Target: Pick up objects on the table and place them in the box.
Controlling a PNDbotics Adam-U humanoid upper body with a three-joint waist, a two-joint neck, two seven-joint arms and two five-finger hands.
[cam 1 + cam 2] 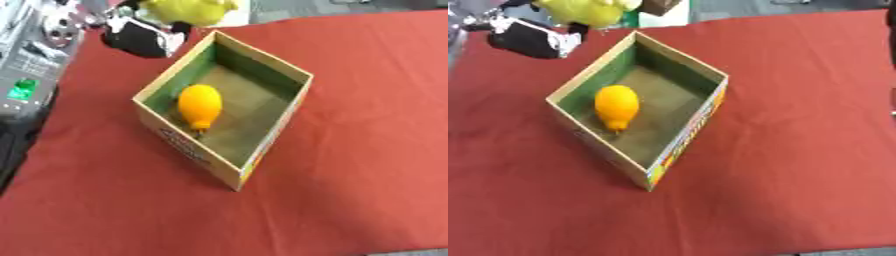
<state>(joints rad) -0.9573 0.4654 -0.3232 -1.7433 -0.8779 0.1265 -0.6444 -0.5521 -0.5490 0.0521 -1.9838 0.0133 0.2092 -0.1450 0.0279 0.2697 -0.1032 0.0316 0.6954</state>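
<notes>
An open cardboard box (pixel 289 117) with a green inner wall stands askew in the middle of the red table. An orange, pear-shaped object (pixel 199 104) lies inside it by the left wall. At the top left my left hand (pixel 140 37), black with pale parts, hovers just beyond the box's far-left corner. Its fingers are curled under a yellow object (pixel 188 10), which is held up off the cloth and partly cut off by the top edge. My right hand shows in part at the right edge of the right eye's view.
The red cloth (pixel 367 165) covers the table around the box. My grey left arm with a green light is over the table's left part. The table's front edge shows at the bottom right (pixel 411 251).
</notes>
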